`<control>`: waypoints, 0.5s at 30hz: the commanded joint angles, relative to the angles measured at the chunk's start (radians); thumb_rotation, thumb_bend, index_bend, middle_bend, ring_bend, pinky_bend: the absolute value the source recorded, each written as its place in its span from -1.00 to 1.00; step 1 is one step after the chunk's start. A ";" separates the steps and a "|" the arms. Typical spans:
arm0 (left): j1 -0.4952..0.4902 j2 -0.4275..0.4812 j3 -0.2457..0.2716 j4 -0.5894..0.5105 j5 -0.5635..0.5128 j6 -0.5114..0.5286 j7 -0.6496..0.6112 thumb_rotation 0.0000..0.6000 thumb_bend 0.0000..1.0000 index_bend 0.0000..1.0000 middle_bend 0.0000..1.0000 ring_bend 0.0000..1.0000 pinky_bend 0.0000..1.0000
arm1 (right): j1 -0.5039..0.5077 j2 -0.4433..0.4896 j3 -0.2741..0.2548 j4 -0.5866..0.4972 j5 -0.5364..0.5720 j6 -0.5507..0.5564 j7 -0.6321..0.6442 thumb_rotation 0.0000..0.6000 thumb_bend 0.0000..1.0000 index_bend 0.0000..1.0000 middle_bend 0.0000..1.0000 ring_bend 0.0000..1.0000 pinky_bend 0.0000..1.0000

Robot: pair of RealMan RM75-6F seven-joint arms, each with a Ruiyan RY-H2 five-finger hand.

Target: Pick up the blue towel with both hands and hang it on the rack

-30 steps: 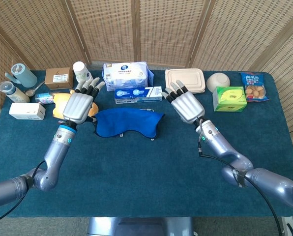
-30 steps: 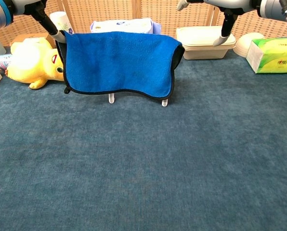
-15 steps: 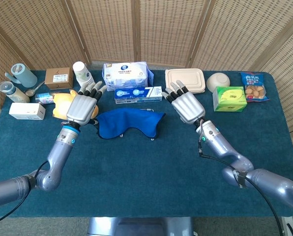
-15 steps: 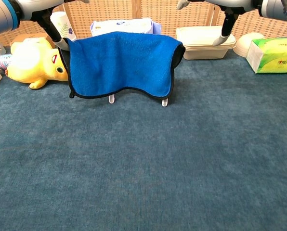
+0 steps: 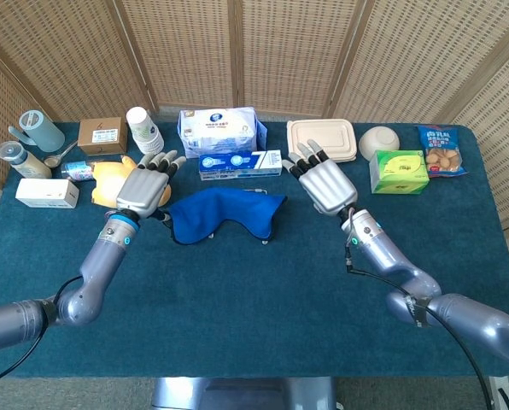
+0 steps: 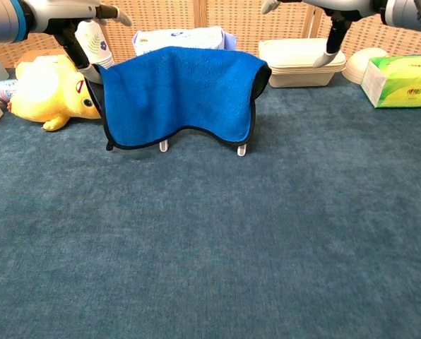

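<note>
Since the frame a second earlier, the left hand (image 5: 143, 190) had shifted slightly toward the towel's left end and dropped a little; the blue towel (image 6: 179, 92) had pulled in at its lower left corner, so its left edge sat further from the yellow plush toy (image 6: 42, 93). The right hand (image 5: 326, 185) had barely moved.

Blue towel was draped over the rack (image 6: 241, 150), of which only the two pale feet showed below the hem in the chest view. The towel hung unevenly, lower at the left corner.

Left hand hovered just beside the towel's left end, palm down, fingers (image 5: 162, 161) apart and extended, holding nothing. Whether a fingertip touched the cloth could not be told. Right hand hovered just right of the towel, fingers (image 5: 306, 157) spread, holding nothing, clear of the cloth.

Along the back of the bench (image 5: 237, 299): a tissue pack (image 5: 221, 129), a toothpaste box (image 5: 239, 163), a lidded lunch container (image 5: 322, 139), a bowl (image 5: 379, 140), a green tissue box (image 5: 399, 171), a snack bag (image 5: 441, 151), a paper cup (image 5: 143, 128) and a cardboard box (image 5: 101, 135).
</note>
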 commanded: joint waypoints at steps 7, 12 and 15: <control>-0.010 0.047 -0.026 -0.041 -0.038 -0.067 -0.148 1.00 -0.89 -1.00 -1.00 -1.00 -1.00 | -0.005 0.004 -0.001 0.004 -0.004 0.004 0.008 1.00 -0.94 -0.77 -0.73 -1.00 -1.00; -0.001 0.062 -0.039 -0.047 -0.044 -0.118 -0.252 1.00 -0.89 -1.00 -1.00 -1.00 -1.00 | -0.007 0.004 -0.001 0.005 -0.007 0.007 0.012 1.00 -0.94 -0.77 -0.73 -1.00 -1.00; 0.000 0.082 -0.042 -0.052 -0.052 -0.169 -0.309 1.00 -0.90 -1.00 -1.00 -1.00 -1.00 | -0.007 0.002 0.000 0.009 -0.009 0.007 0.014 1.00 -0.94 -0.77 -0.72 -1.00 -1.00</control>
